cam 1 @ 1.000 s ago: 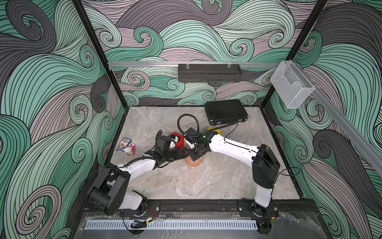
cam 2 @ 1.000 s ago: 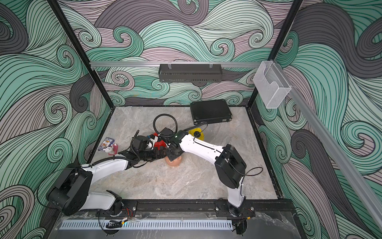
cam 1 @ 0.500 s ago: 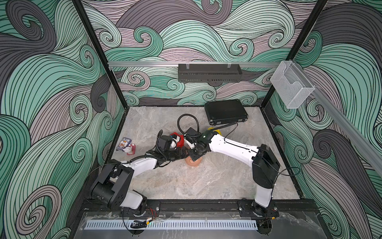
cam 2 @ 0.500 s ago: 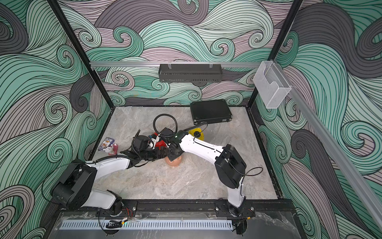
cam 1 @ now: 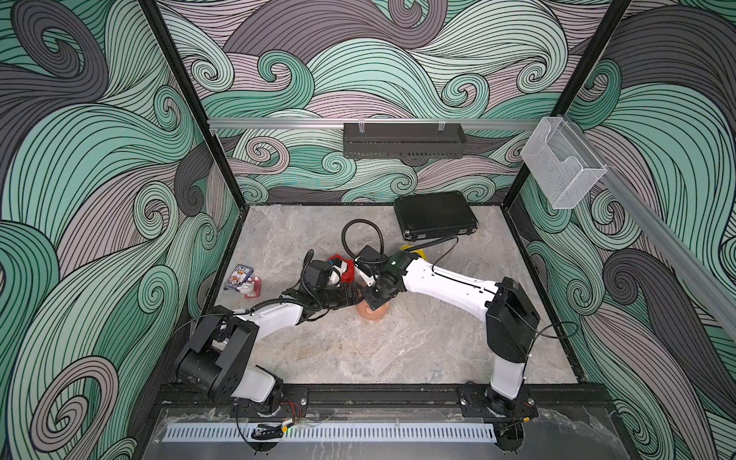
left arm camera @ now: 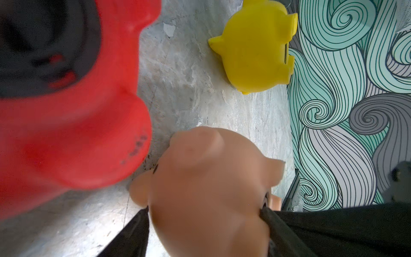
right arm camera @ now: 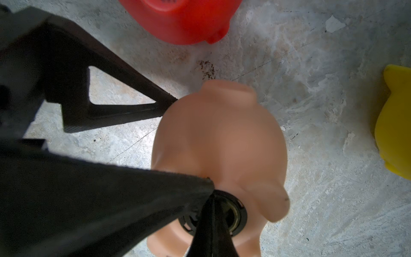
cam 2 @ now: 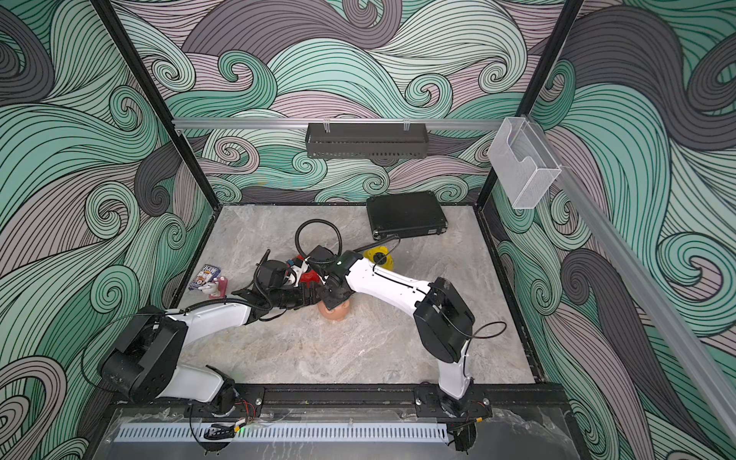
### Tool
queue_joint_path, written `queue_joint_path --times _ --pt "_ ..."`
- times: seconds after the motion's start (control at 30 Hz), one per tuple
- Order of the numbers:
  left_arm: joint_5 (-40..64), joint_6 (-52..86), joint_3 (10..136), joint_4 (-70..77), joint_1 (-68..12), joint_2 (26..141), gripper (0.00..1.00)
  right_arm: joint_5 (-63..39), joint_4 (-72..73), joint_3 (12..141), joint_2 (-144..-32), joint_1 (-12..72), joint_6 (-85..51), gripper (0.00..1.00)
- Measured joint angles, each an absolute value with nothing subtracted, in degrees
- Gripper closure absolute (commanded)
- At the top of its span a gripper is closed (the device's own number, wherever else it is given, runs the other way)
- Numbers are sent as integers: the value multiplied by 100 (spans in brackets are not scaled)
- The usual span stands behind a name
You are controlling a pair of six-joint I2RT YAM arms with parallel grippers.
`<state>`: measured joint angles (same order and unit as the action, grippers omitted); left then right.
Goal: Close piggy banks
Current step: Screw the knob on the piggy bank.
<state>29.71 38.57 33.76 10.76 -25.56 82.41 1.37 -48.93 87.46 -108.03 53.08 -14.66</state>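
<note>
Three piggy banks are being kept close together near the middle of the marble bench (cam 1: 378, 350). The peach-pink pig (left arm camera: 209, 191) is being gripped across its body by the left claw (left arm camera: 203, 213), whose two black fingers (left arm camera: 133, 231) are pressed against opposite flanks in the left wrist view. In the right wrist view the same pig (right arm camera: 220, 142) is being presented with its belly hole uppermost, and a black round plug (right arm camera: 231, 211) is being seated in that hole. The right claw (right arm camera: 211, 200) is clenched, its fingertips being held directly on the plug; whether the plug is pinched or only pressed cannot be told. In both top views the two claws are being brought together over the peach-pink pig (cam 1: 372, 312) (cam 2: 334, 312).

The red pig (left arm camera: 73, 133) is being shown just beside the peach-pink one, a dark round opening visible in it; touching or apart cannot be told. The yellow pig (left arm camera: 255, 51) is lying well apart from both, nearer the patterned wall.

A black case (cam 1: 434, 215) is resting at the far side of the bench. A small card packet (cam 1: 238, 276) and a small pink bottle (cam 1: 253, 287) are lying near the left wall.
</note>
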Motion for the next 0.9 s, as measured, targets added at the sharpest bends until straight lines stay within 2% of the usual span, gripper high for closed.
queue_joint_path --times 0.9 --pt "3061 3852 3376 1120 -2523 8285 26 152 -4993 8853 -10847 5308 -1975 100"
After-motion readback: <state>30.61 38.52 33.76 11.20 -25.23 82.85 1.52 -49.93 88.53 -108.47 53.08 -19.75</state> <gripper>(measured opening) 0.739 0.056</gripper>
